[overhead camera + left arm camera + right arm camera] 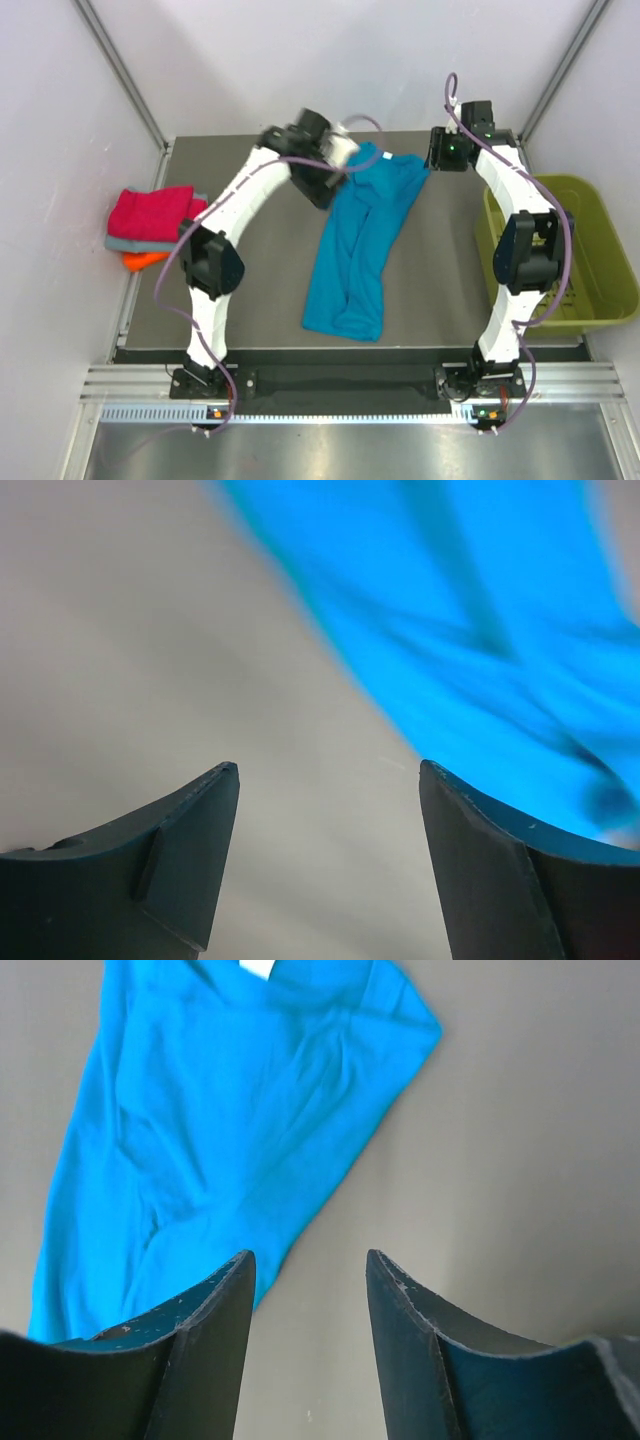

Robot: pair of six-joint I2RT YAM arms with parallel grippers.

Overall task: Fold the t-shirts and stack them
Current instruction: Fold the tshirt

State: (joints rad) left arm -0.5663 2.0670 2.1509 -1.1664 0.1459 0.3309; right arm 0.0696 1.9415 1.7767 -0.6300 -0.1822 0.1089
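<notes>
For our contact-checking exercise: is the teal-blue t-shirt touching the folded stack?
Apart. The top external view shows bare table between the teal-blue t-shirt and the folded stack.

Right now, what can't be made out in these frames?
Left wrist view: teal t-shirt is motion-blurred, folds unreadable.
Top view: grey shirt and orange shirt mostly covered by the magenta shirt; fold quality unclear.
Right wrist view: teal t-shirt cut off by the top edge and the right gripper finger.

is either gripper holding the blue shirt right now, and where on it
Nothing is held. The left gripper and right gripper are both open, with only table between their fingers; the teal-blue t-shirt lies ungripped.
</notes>
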